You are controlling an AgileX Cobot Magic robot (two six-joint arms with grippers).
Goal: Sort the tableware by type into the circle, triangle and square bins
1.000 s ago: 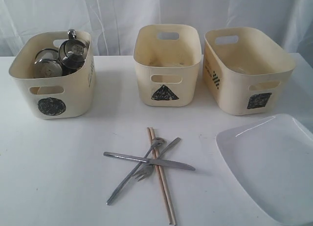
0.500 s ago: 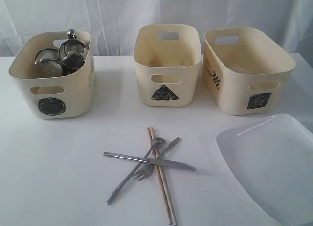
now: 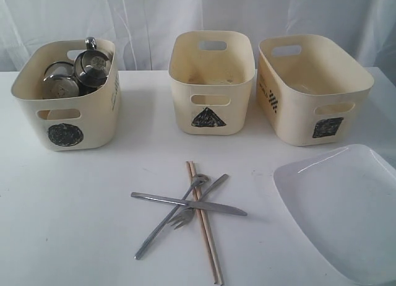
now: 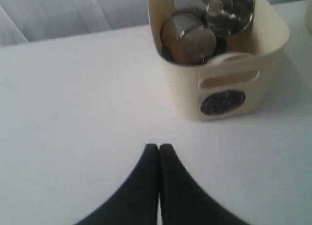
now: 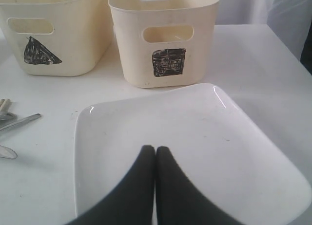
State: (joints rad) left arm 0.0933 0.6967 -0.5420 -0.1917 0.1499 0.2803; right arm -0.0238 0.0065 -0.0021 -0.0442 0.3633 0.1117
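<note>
The circle bin [image 3: 65, 122] at back left holds two steel mugs [image 3: 93, 68] and a steel bowl [image 3: 59, 85]; a white rim shows in it in the left wrist view. The triangle bin [image 3: 211, 82] and square bin [image 3: 312, 88] stand to its right. At front centre a steel knife [image 3: 189, 203], fork [image 3: 201, 202], spoon [image 3: 170, 215] and two wooden chopsticks [image 3: 204, 227] lie crossed. The large white plate [image 3: 346, 208] lies at front right. My left gripper [image 4: 159, 147] is shut, empty, above bare table short of the circle bin [image 4: 219, 79]. My right gripper [image 5: 155, 148] is shut, empty, over the plate [image 5: 204, 132].
White curtain hangs behind the bins. The white table [image 3: 74, 205] runs to its edge at far right. Neither arm appears in the exterior view.
</note>
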